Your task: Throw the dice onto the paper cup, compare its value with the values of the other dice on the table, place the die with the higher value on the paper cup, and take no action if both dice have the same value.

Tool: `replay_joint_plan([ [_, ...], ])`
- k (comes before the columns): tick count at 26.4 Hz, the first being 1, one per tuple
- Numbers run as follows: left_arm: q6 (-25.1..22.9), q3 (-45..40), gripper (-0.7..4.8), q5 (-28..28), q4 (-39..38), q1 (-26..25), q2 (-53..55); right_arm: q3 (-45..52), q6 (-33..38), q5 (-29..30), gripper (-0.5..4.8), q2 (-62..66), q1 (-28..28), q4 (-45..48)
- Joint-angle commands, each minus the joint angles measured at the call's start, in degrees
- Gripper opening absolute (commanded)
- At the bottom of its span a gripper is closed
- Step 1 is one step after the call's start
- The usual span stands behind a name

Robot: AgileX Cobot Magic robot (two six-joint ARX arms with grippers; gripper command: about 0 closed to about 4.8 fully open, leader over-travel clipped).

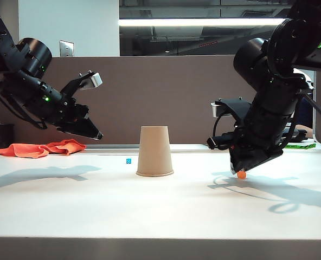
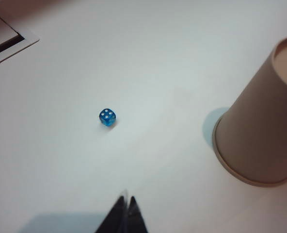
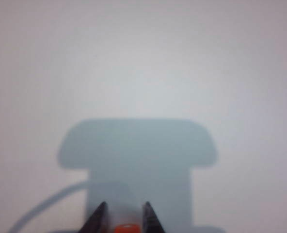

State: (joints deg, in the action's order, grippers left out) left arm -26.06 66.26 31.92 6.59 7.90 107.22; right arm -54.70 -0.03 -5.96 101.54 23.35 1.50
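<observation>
The paper cup (image 1: 154,150) stands upside down mid-table, its base up (image 2: 260,131). The blue dice (image 1: 128,161) lies on the table just left of the cup, and its top face (image 2: 107,117) shows four pips. My left gripper (image 1: 98,135) hangs shut and empty above the table left of the cup, with its tips (image 2: 127,196) pressed together and well short of the blue dice. My right gripper (image 1: 241,169) points down at the table right of the cup. Its jaws (image 3: 124,208) stand apart around the other dice, a small orange cube (image 3: 126,228) (image 1: 241,174), with slim gaps on both sides.
An orange cloth (image 1: 38,148) lies crumpled at the table's back left. A brown partition (image 1: 166,97) runs behind the table. Green and white items (image 1: 301,145) sit at the far right edge. A slotted panel corner (image 2: 7,36) shows beyond the blue dice.
</observation>
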Motion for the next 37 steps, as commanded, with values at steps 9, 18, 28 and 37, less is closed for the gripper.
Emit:
replay_joint_plan([
  [9, 0.17, 0.07, -0.05, 0.31, 0.37, 0.04, -0.35, -0.11, 0.04, 0.11, 0.39, -0.07, 0.07, 0.46],
  [18, 0.17, 0.07, -0.06, 0.28, 0.37, 0.04, -0.35, -0.11, 0.04, 0.74, 0.42, -0.07, 0.07, 0.28],
  [28, 0.15, 0.04, -0.05, 0.26, 0.37, 0.04, -0.35, -0.11, 0.04, 0.50, 0.65, -0.07, 0.07, -2.16],
  [37, 0.17, 0.04, -0.05, 0.28, 0.37, 0.04, -0.33, -0.11, 0.04, -0.17, 1.14, -0.07, 0.07, -2.95],
])
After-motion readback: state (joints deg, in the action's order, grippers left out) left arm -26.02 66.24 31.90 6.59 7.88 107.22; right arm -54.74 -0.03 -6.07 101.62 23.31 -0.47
